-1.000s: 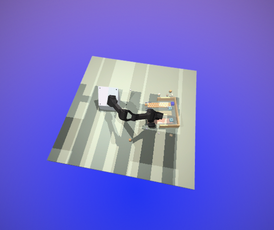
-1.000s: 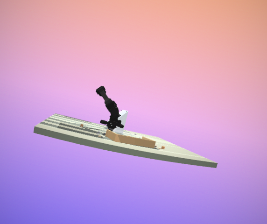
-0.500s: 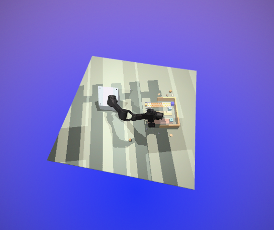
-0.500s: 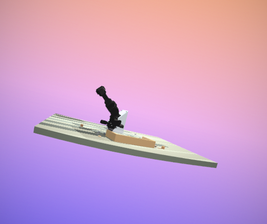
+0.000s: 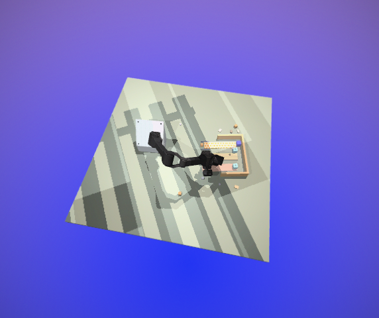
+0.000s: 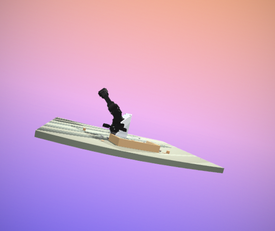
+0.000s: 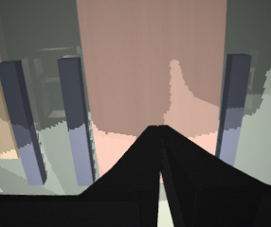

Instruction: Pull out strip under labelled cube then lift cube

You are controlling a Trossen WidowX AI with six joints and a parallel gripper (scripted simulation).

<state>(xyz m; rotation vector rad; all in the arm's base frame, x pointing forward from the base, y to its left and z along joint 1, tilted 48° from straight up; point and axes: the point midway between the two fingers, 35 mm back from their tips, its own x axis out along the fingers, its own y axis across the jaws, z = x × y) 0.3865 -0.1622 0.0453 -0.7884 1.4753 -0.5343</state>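
Observation:
My gripper (image 7: 157,134) is shut, with nothing visible between its fingertips. It is over the near end of the pink strip (image 7: 126,66) (image 5: 226,167); whether the tips touch it I cannot tell. A light-blue cube (image 5: 235,165) is at the strip's far end. Another light-blue cube (image 5: 234,150) is near the far ends of the green-lined wooden strip (image 5: 231,157) and the yellow-dotted strip (image 5: 222,144); what it rests on is unclear. A purple cube (image 5: 238,142) is at the dotted strip's far end. Marks on the light-blue cubes are too small to read.
A low wooden wall (image 5: 245,156) (image 6: 137,145) encloses the strips' far ends. Blue-grey bars (image 7: 74,118) (image 7: 234,109) flank the pink strip. Small blocks lie outside, including orange ones (image 5: 179,193) (image 5: 235,126). The arm's white base (image 5: 145,133) stands at the left.

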